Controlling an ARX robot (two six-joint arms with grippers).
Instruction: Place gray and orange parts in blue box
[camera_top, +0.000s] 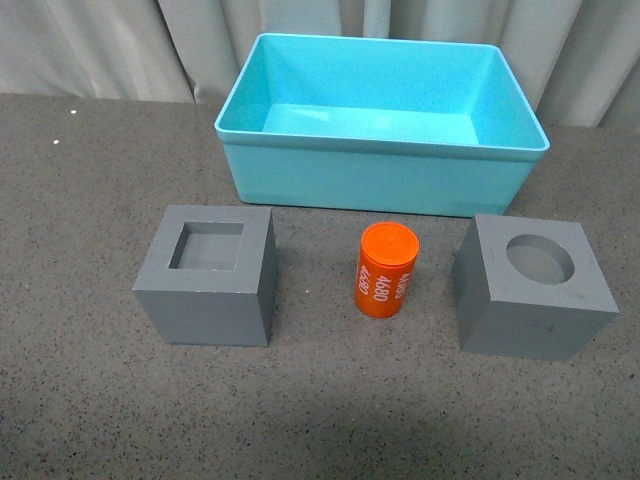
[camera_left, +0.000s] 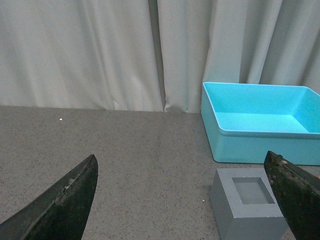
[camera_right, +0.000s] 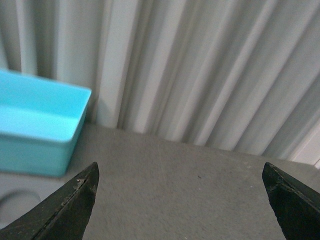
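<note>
Pincers gape wide, holding nothing: left gripper (camera_left: 181, 156), right gripper (camera_right: 180, 165). The blue box (camera_top: 380, 180) sits upper centre of the front view; below it stand the square-recess gray cube (camera_top: 207, 275) lower left, the orange cylinder (camera_top: 385, 270) centre, printed "4680", and the round-recess gray cube (camera_top: 530, 290) lower right. Judged best: clamp flat opposite cube faces, lift above the rim.

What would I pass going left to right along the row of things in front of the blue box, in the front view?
gray cube with square recess → orange cylinder → gray cube with round recess
</note>
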